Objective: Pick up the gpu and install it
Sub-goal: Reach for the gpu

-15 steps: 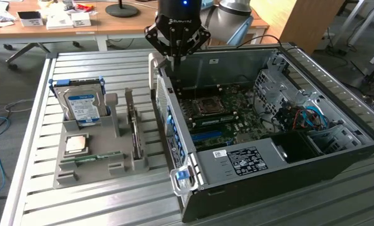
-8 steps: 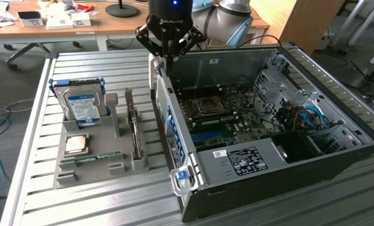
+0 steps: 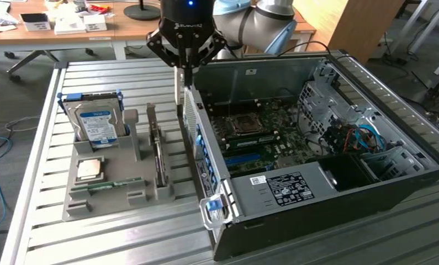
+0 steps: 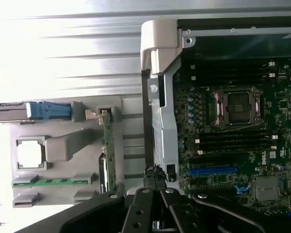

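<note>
the pick-up is only being lined up, i'd say. the gpu (image 3: 159, 157) is standing on edge in its slot of the grey tray (image 3: 123, 165), left of centre in the exterior view, and nothing is lifting it yet. the gripper (image 3: 188, 74) is hanging at upper centre with its two long fingers pressed together and nothing between them. it is pointing down at the left edge of the open computer case (image 3: 315, 226). it is sitting just to the right of the card, near it but not touching it as far as i can tell.

to my eye, taking the card is calling for the fingers to part, shift left over the card's upper edge and come down square, so that they are clamping the board and not the tray's posts. the install is waiting on that; the blue slot (image 3: 241, 161) on the motherboard (image 3: 271, 127) is lying bare.

counting — one gpu, one hard drive (image 3: 95, 124) upright at the tray's upper left, one cpu chip (image 3: 90, 168) lying flat below it, one ram stick (image 3: 105, 186) along the tray's lower left, one tray, one case, one gripper.
</note>
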Robot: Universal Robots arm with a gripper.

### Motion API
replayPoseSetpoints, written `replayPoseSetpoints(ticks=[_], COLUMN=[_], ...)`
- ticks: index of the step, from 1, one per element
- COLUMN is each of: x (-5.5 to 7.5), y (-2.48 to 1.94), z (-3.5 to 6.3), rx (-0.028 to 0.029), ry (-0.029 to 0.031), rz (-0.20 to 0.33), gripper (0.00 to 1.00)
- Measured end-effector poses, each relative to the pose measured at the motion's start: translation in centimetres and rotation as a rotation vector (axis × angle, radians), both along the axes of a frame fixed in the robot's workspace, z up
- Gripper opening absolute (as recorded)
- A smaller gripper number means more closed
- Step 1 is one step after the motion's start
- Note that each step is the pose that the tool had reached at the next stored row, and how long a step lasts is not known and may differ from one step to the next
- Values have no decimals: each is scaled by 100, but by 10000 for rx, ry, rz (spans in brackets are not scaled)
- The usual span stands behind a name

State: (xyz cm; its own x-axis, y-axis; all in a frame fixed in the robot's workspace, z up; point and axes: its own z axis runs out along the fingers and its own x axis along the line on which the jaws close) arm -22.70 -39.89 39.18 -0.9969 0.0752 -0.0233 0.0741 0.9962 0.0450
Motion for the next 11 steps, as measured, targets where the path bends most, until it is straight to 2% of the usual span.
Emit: replayPoseSetpoints(ticks=[11], x=[-232], y=[0], z=[-5], rx=[0], ry=[0], rz=[0], gripper=[11])
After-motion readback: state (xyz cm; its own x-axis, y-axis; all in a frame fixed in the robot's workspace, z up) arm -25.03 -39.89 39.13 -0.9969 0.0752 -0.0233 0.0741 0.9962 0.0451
